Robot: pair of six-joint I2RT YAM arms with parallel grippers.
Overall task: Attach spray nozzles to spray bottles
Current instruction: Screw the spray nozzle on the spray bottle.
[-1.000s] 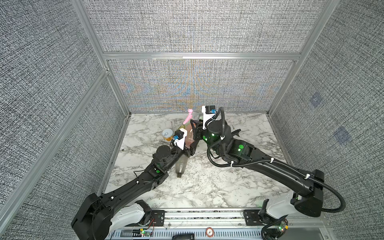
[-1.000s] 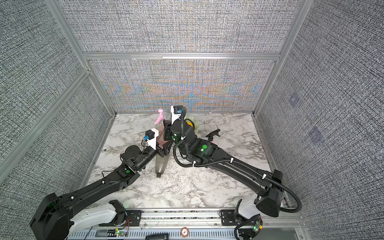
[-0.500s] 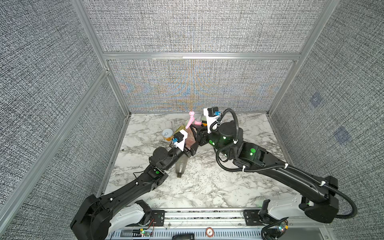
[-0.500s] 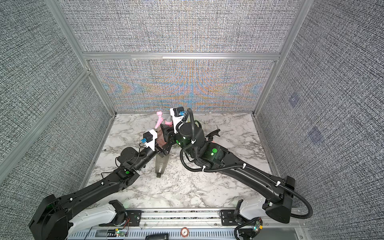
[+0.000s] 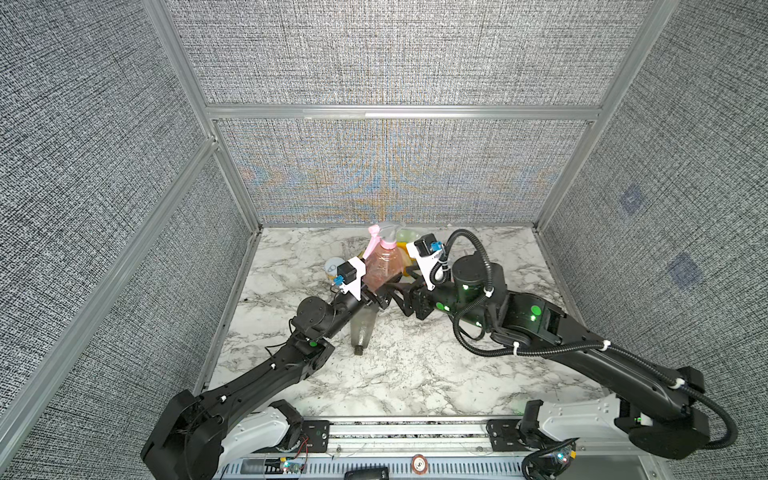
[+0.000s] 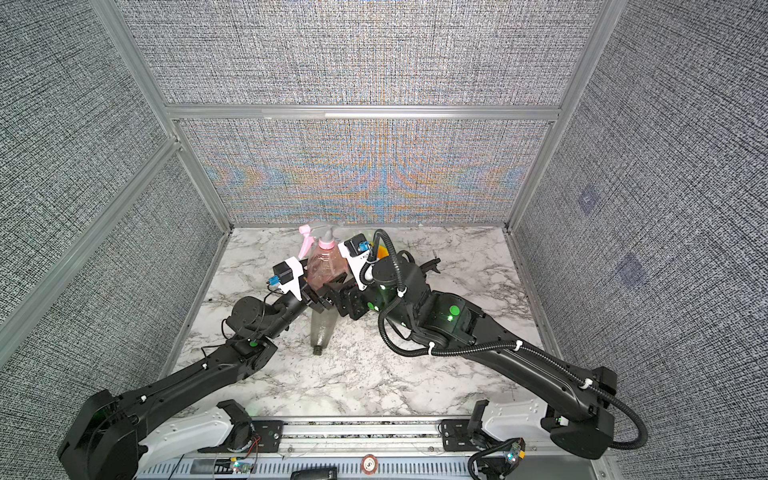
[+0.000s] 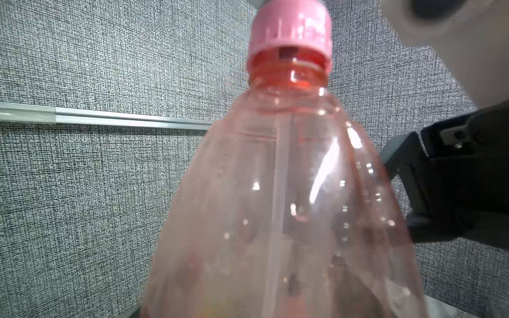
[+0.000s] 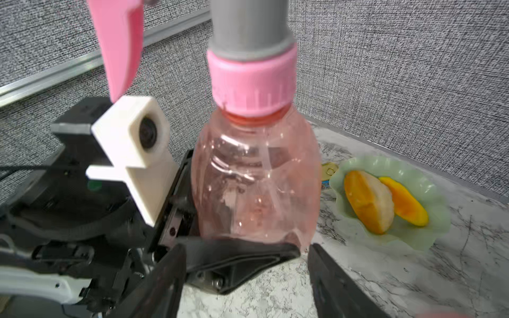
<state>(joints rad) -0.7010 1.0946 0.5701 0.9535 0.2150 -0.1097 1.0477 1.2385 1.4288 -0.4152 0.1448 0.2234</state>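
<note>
The marble counter (image 5: 415, 374) fills the floor of the grey-walled cell, and the two black arms reach in from its near edge to meet over its far middle. The left gripper (image 5: 374, 297) is clenched on the base of the clear pink spray bottle (image 5: 384, 266), holding it upright above the counter. The right gripper (image 8: 246, 249) stands released, its jaws spread wide at the bottle's lower body; in the left wrist view one of its fingers (image 7: 407, 176) lies just beside the bottle wall, and whether it touches cannot be told. Under the left gripper, the smoky grey spray bottle (image 5: 363, 328) lies on its side on the counter, its neck pointing toward the near edge. Near the back wall, a pale green scalloped dish (image 8: 424, 231) holds orange fruit slices (image 8: 369, 203). The grey-and-pink spray nozzle (image 5: 384, 235) sits on the pink bottle's neck, its pink trigger hanging toward the left arm's side. A small tin can (image 5: 334, 266) stands beside the left wrist camera. The nozzle's thin dip tube (image 7: 278, 192) runs down inside the pink bottle.
</note>
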